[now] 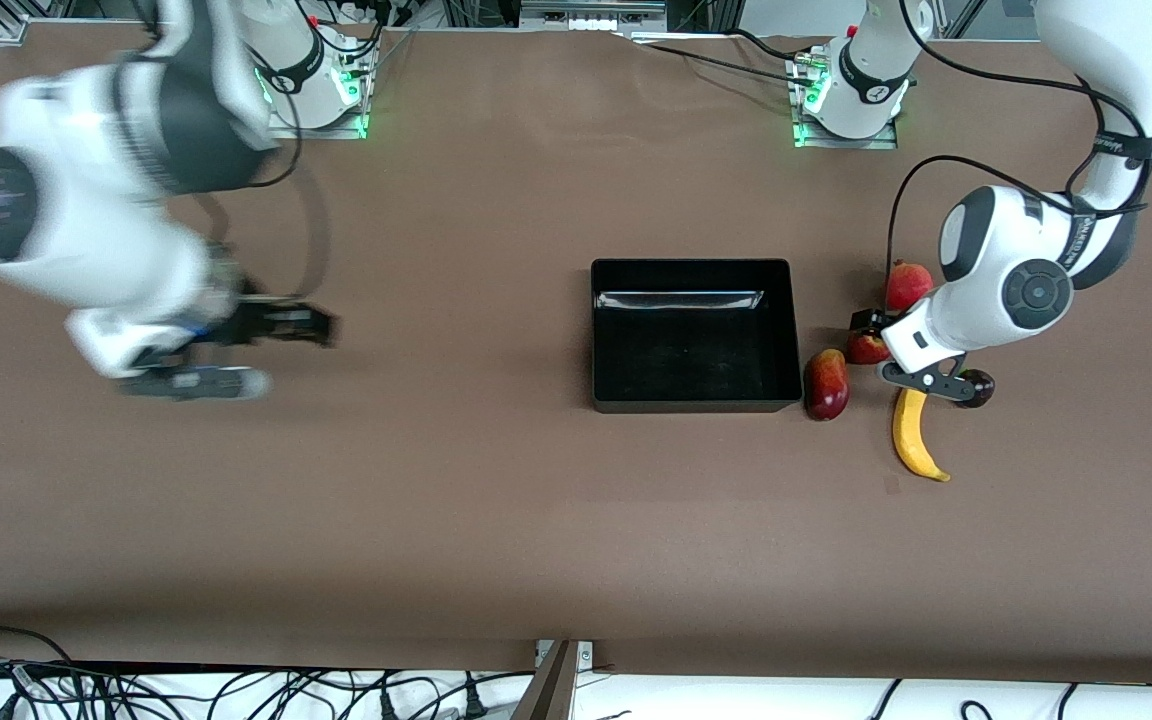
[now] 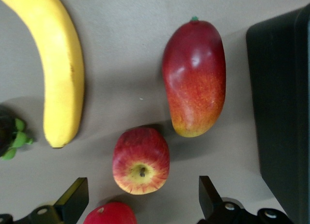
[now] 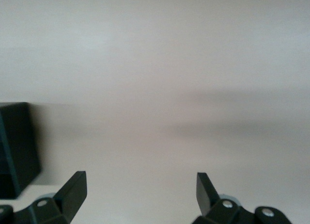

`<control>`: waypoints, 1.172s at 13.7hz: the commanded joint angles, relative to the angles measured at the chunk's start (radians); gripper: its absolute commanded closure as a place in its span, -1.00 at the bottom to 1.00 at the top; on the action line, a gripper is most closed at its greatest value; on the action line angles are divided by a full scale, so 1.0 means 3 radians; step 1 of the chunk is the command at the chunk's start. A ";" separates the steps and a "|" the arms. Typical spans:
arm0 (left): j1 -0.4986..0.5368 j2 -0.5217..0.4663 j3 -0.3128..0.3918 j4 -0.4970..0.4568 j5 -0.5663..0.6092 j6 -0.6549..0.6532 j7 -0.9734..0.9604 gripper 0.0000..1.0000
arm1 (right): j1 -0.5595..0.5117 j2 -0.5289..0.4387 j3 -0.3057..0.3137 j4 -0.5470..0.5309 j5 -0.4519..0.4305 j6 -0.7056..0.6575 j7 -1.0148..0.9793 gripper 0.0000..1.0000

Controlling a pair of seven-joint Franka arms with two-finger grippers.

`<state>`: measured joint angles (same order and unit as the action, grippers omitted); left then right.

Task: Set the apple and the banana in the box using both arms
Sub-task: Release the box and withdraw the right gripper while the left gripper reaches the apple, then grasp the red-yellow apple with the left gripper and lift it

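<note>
Right of centre in the front view, the box sits empty on the bench, and the fruit cluster lies just off its right wall. The left gripper hangs low over that cluster, mostly hidden under its own wrist. The apple peeps out beneath it, the mango lies against the box's lower right corner, the pomegranate sits higher in the frame, and the banana curves down toward the lower right. A small dark fruit rests beside the banana's upper end. At middle left the right gripper is blurred, over bare bench well apart from the box.

Low in the left wrist view, both fingers stand wide apart, holding nothing, with the apple between and just ahead of them. The mango fills upper centre, the banana the upper left, the box wall the right edge. The step looks like the approach to the apple; next calls for a straight descent and closing, with care because the pomegranate nearly touches the apple.

Along the bottom of the right wrist view, the right gripper is spread wide and empty, the box corner at left edge, open bench elsewhere.
</note>
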<state>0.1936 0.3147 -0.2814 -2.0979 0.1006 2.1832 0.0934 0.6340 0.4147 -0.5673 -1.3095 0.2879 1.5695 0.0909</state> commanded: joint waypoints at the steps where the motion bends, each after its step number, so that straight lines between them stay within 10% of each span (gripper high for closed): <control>1: 0.0004 0.0020 -0.0003 -0.0241 0.0236 0.0416 0.0036 -1.00 | -0.0062 -0.0231 -0.0200 -0.0073 0.0007 -0.0256 -0.0558 -1.00; 3: 0.0009 0.0040 0.0002 -0.0406 0.0334 0.0709 0.0042 -1.00 | -0.0342 -0.0527 0.0129 -0.0221 -0.0425 -0.0399 -0.0554 -1.00; 8: 0.0050 0.0214 0.0002 -0.0411 0.0437 0.0806 0.0042 -1.00 | -0.1855 -0.1345 0.1893 -0.1201 -0.1000 0.0038 -0.0405 -1.00; 9: 0.0065 0.0224 0.0002 -0.0406 0.0437 0.0807 0.0042 -1.00 | -0.2065 -0.1448 0.2023 -0.1370 -0.1036 0.0172 -0.0405 -1.00; 12: 0.0045 0.0219 -0.0003 -0.0264 0.0437 0.0420 0.0031 0.99 | -0.2103 -0.1479 0.1994 -0.1357 -0.1057 0.0153 -0.0436 -1.00; 16: 0.0035 0.0062 -0.0119 0.0201 0.0294 -0.0336 0.0031 1.00 | -0.2011 -0.1495 0.1820 -0.1239 -0.1011 -0.0062 -0.0400 -1.00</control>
<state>0.2053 0.3743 -0.2856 -2.1149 0.2003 2.2046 0.0997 0.0226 -0.0238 -0.0043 -1.6814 -0.0127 1.5760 -0.0399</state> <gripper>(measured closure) 0.348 0.000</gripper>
